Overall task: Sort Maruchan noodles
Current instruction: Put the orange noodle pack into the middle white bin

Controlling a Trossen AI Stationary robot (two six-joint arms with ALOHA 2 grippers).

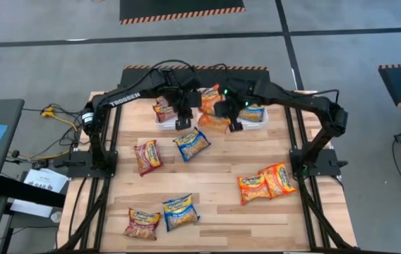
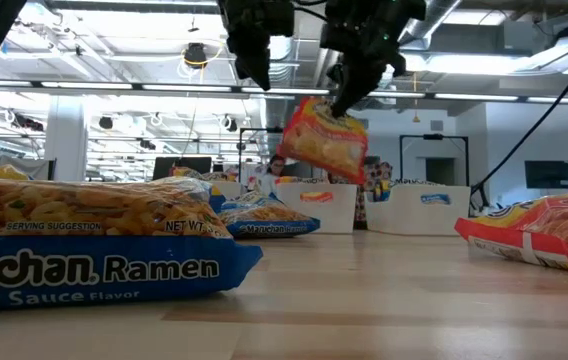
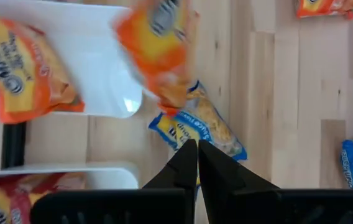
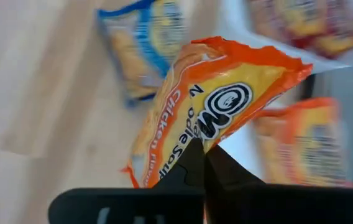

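My right gripper [image 4: 202, 152] is shut on an orange Maruchan packet [image 1: 214, 122], which is in the air in front of the white bins at the table's far side. That packet also shows in the low view [image 2: 324, 140] and, blurred, in the left wrist view [image 3: 158, 50]. My left gripper [image 3: 196, 155] is shut and holds nothing. It hovers beside the right one, above a blue packet [image 3: 201, 127] that lies flat on the table. The middle bin [image 1: 202, 90] holds an orange packet [image 3: 27, 68], the left bin two maroon ones [image 1: 164, 111], and the right bin a blue one [image 1: 253, 113]. My right gripper pinches the orange packet between its two fingers at one edge [image 4: 195, 134], coming from above and pointing down. The packet hangs tilted below the fingers [image 2: 347, 100] and is lifted clear of the table.
More packets lie flat on the table: a maroon one [image 1: 147, 155] at the left, two orange ones [image 1: 264, 182] at the right, and a maroon [image 1: 142, 222] and a blue one [image 1: 180, 212] near the front edge. Bare wood lies in the middle.
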